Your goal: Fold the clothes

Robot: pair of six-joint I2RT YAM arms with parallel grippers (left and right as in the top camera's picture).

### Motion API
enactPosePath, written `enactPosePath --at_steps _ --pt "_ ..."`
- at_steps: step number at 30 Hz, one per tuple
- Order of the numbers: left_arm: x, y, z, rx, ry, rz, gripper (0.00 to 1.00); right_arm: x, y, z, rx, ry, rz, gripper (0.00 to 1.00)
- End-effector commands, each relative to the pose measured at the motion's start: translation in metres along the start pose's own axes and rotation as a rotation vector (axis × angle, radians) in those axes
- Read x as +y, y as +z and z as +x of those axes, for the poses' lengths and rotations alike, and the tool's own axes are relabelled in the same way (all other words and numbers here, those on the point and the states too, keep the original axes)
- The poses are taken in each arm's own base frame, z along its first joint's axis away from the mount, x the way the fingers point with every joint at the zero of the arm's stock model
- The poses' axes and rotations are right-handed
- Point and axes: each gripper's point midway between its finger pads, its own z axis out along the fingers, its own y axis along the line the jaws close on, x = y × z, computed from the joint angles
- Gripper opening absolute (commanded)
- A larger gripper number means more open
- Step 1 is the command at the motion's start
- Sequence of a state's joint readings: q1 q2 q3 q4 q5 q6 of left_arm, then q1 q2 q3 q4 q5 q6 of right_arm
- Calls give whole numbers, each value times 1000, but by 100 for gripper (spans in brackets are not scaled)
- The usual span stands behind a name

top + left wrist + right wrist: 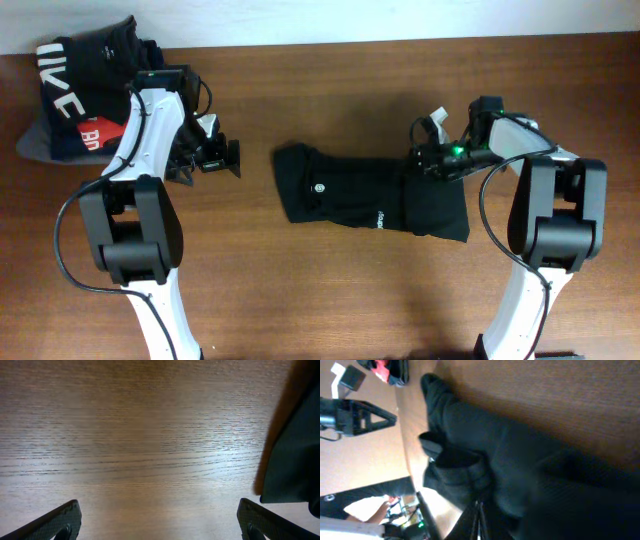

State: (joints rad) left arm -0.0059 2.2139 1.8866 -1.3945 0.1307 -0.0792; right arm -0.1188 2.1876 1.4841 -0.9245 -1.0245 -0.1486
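Clothes (370, 200) lay partly folded at the centre of the table (330, 300); our right gripper (432, 158) was pressed shut at their edge, our left gripper (228, 157) spread, apart from them; we judged another fold due, needing both grips

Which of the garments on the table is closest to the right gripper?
The plain black garment with the small white round logo, lying alone in the middle, at the right gripper. The other garments are piled at the far-left corner.

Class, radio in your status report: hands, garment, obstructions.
Left hand open over table. Right hand shut at black garment edge. Folded pile far left, clear of it.
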Motion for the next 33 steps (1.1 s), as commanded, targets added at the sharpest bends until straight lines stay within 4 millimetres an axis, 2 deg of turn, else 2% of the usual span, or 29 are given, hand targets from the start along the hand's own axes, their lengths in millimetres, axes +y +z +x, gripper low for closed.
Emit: enactPosePath --at_steps 1,5,9,13,24,30,33 --pt "-1 -7 3 -8 1 12 99 26 -28 -18 -36 -87 41 8" --pt "-1 -7 3 -8 1 13 99 43 -58 -19 -36 -102 156 8" --pt "-7 -7 2 -12 2 48 99 47 -63 -18 -38 -107 172 7" --pt "-20 -8 3 -7 5 119 99 32 -47 -13 -2 -105 170 4" --pt "-37 -5 7 4 48 111 99 -30 3 -1 41 -56 129 4" --pt "-50 -3 10 10 81 104 99 -50 20 -11 17 -55 89 4" --pt "-52 -2 11 11 95 87 99 -48 16 -19 -6 -78 94 4"
